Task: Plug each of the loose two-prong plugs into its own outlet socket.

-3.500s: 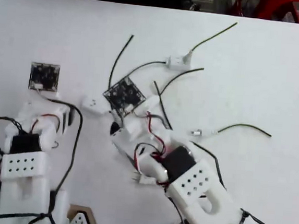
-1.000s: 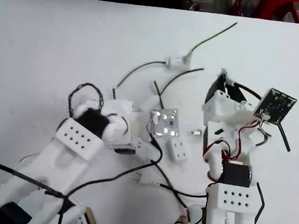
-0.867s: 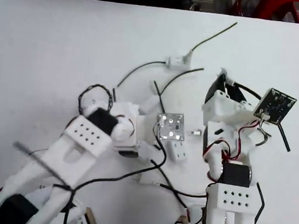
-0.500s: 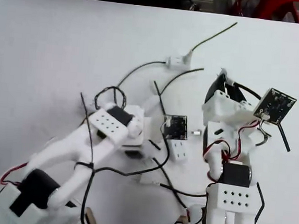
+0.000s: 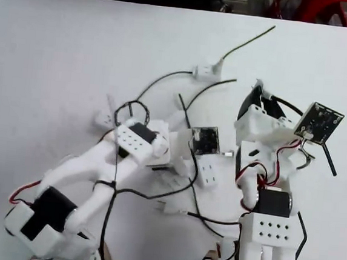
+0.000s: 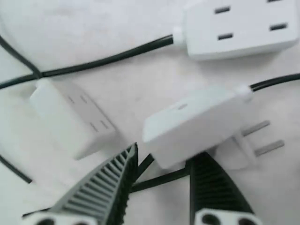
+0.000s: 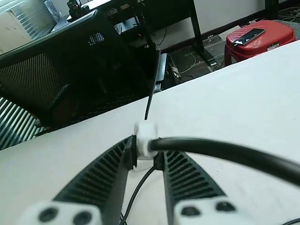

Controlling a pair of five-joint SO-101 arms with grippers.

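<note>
The left hand (image 6: pixel 164 157) sits low over the table (image 5: pixel 59 47) with its fingers spread wide, one on either side of the near end of a white socket block, with a loose two-prong plug (image 6: pixel 197 126) beyond the right finger. The plug lies on the table with its prongs (image 6: pixel 262 137) bare. By the look of it, the hand is lined up with the white socket block, not the plug. A second outlet socket block (image 6: pixel 234 23) lies near, slots up, and a third socket block (image 6: pixel 70 117) lies just beside one finger. The right hand (image 7: pixel 146 150) is held up off the table, pinched narrow on a white cord end (image 7: pixel 145 138) trailing a black cord (image 7: pixel 225 152), probably parked clear of the work. Against 3.5 s ago the arms have swapped roles: the right then stretched into the middle and the left sat folded at its side. Over the last second the left arm has swung in over the sockets while the right kept still.
</note>
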